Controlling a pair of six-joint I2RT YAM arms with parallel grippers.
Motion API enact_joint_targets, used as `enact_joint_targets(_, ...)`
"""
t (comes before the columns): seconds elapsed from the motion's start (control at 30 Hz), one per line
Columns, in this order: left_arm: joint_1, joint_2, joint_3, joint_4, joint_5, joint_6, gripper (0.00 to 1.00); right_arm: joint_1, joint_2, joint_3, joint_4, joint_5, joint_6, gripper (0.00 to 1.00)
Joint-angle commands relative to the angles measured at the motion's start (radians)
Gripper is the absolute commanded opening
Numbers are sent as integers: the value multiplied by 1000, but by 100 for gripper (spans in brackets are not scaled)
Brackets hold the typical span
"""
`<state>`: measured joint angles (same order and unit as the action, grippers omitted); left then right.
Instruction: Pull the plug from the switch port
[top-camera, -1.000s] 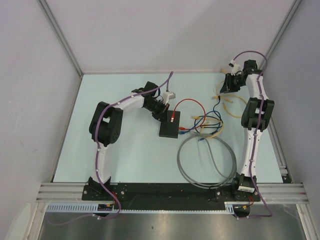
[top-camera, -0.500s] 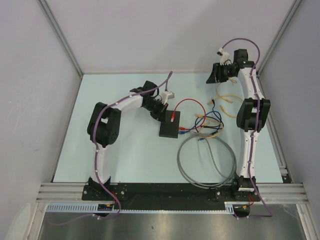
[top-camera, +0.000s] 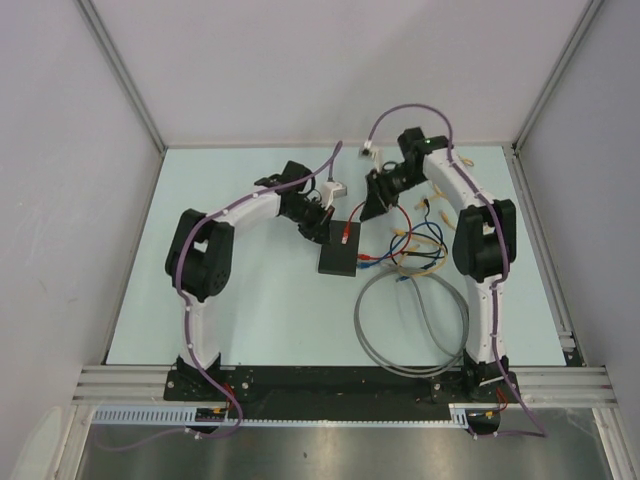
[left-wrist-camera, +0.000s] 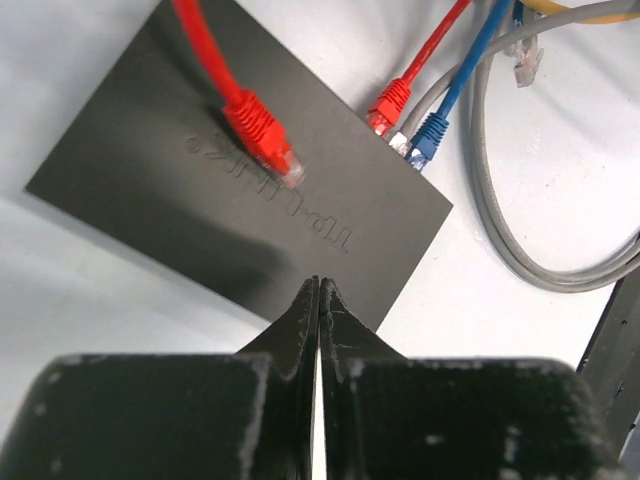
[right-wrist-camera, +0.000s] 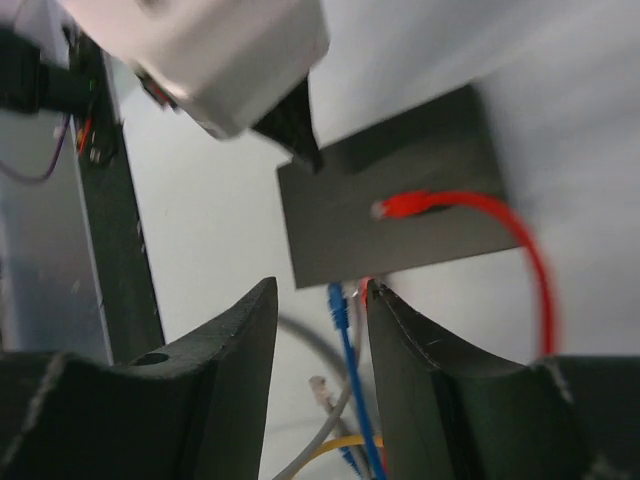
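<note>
Switch (top-camera: 337, 258) lies mid-table, its long axis running roughly away from the bases, with sockets along its right edge. Left gripper (top-camera: 322, 226), jaws together, hovers above the switch's left side. Right gripper (top-camera: 372, 203), jaws apart and empty, hovers beyond the far end and is the farther one from the seated red plug (top-camera: 365, 262).

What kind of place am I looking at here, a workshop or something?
Probably a robotics test cell: a pale table boxed in by plain walls, a left arm and right arm bolted at its near edge, and a switch among loose cables.
</note>
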<state>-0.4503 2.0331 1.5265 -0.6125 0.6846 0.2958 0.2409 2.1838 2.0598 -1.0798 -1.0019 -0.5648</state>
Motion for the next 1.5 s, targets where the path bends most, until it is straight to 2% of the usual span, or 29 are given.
enact_joint_targets(0.0,-31,24,24,2,-16,8,1,26,18,-90,-227,23,-253,45)
enact_joint_targets(0.07,-33,36,23,0,-43,19,0,29,16,-130,-209,65,-254,45)
enact_joint_targets(0.2,-33,61,12,5,-74,11,0,43,31,-167,-140,155,-225,53)
enact_joint_targets(0.3,-31,96,20,-3,-114,-21,0,58,70,-162,-100,230,-159,54)
enact_joint_targets(0.37,-30,142,41,-44,-115,-44,0,61,89,-156,-97,217,-142,56)
enact_joint_targets(0.4,-30,145,34,-44,-111,-58,0,64,94,-161,-92,212,-136,65)
enact_joint_targets(0.53,-39,119,-34,-1,-132,-55,0,70,122,-161,-88,188,-123,67)
enact_joint_targets(0.93,-34,124,-45,-21,-94,-46,0,74,238,-81,-74,132,-63,61)
enact_joint_targets(1.13,-34,125,-46,-24,-117,-34,0,75,278,-66,-77,117,-58,54)
enact_joint_targets(1.23,-34,125,-51,-24,-117,-30,0,78,290,-61,-97,105,-79,49)
enact_joint_targets(1.47,-34,130,-48,-24,-119,-29,0,80,317,-63,-144,92,-132,45)
